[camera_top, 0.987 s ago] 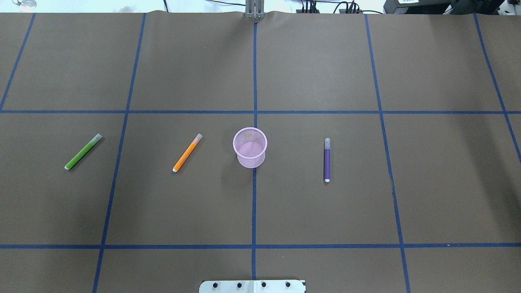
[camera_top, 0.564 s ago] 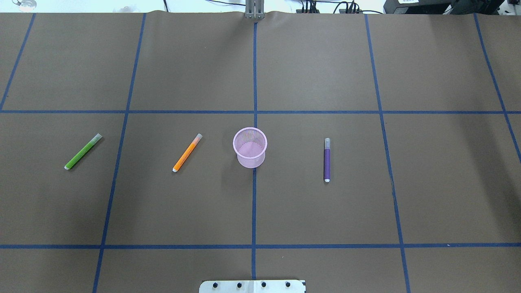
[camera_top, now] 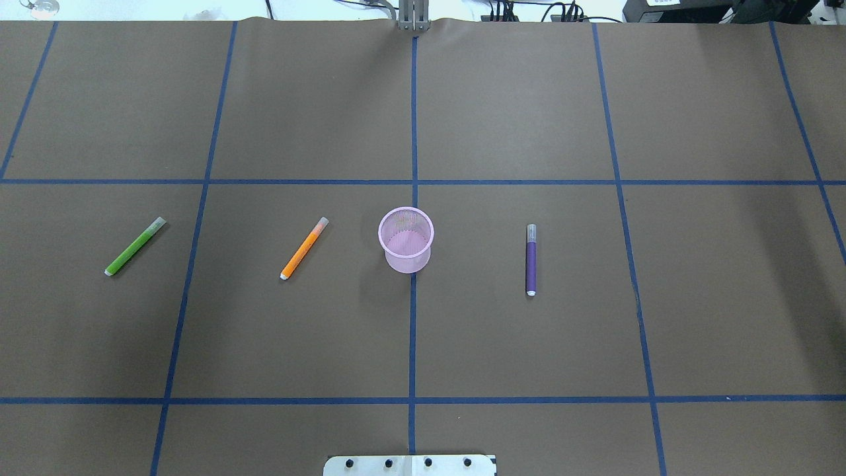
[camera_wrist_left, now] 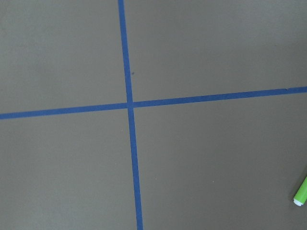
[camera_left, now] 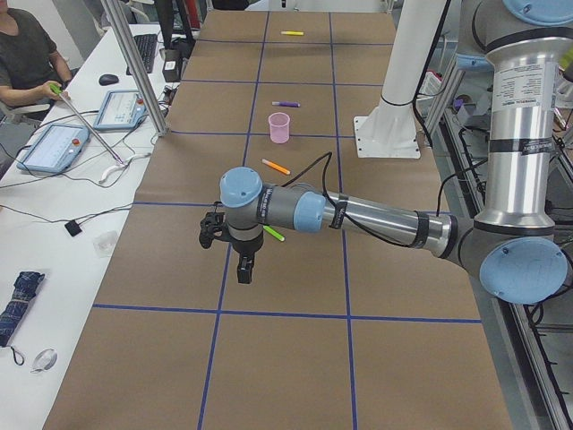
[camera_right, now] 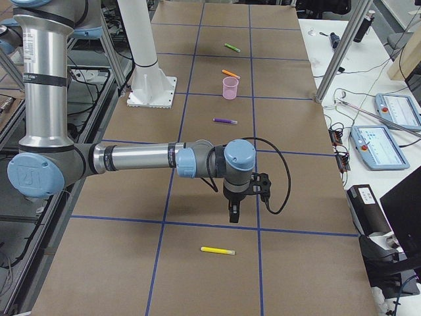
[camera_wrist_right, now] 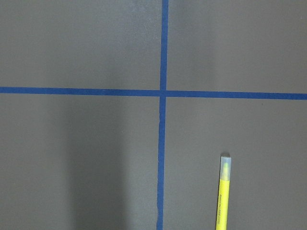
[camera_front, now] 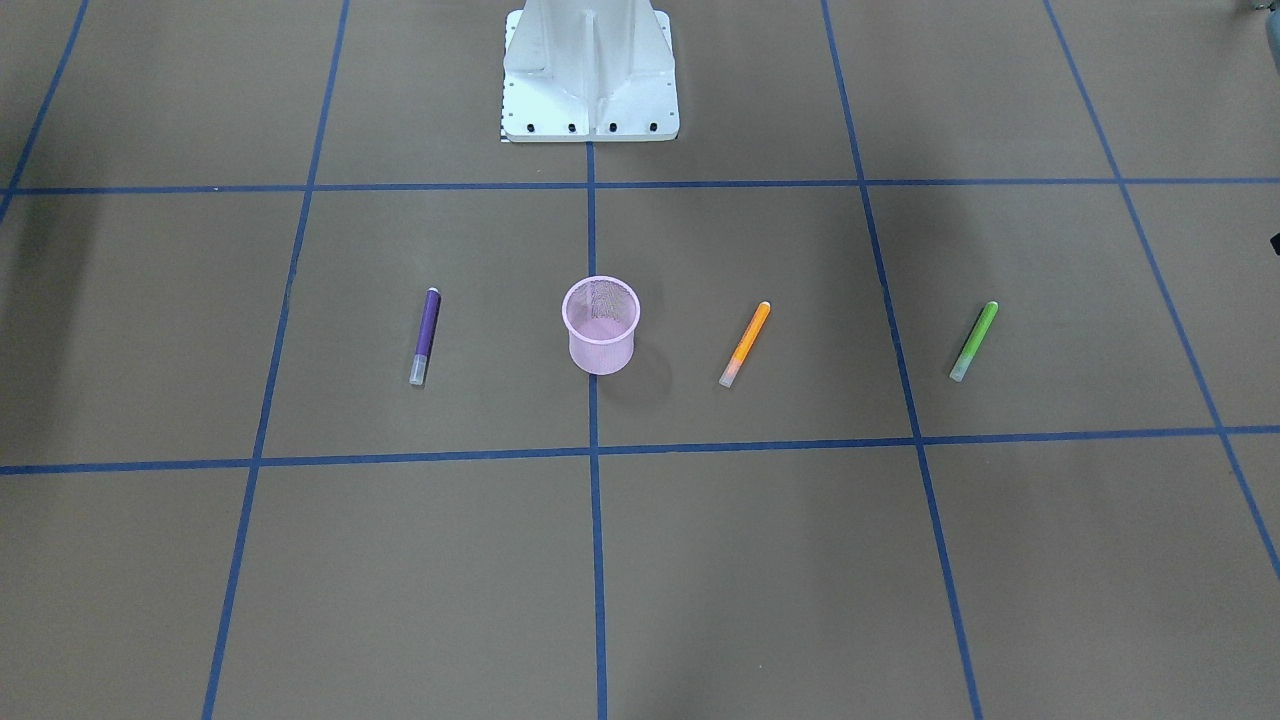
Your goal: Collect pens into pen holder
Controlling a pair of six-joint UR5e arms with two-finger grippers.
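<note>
The pink mesh pen holder (camera_top: 408,263) stands upright at the table's middle, with no pen showing inside. A green pen (camera_top: 135,246) and an orange pen (camera_top: 305,248) lie to its left, and a purple pen (camera_top: 531,259) lies to its right. A yellow pen (camera_right: 218,251) lies far out on the right end and also shows in the right wrist view (camera_wrist_right: 223,191). My left gripper (camera_left: 245,268) hangs above the table near the green pen (camera_left: 273,234). My right gripper (camera_right: 233,214) hangs above the table near the yellow pen. I cannot tell whether either is open.
The brown table cover (camera_top: 515,112) carries a blue tape grid. The robot's white base (camera_front: 590,70) stands at the table's near edge. A side table with tablets (camera_right: 391,108) and cables runs along the far edge. A seated operator (camera_left: 27,54) holds a stick.
</note>
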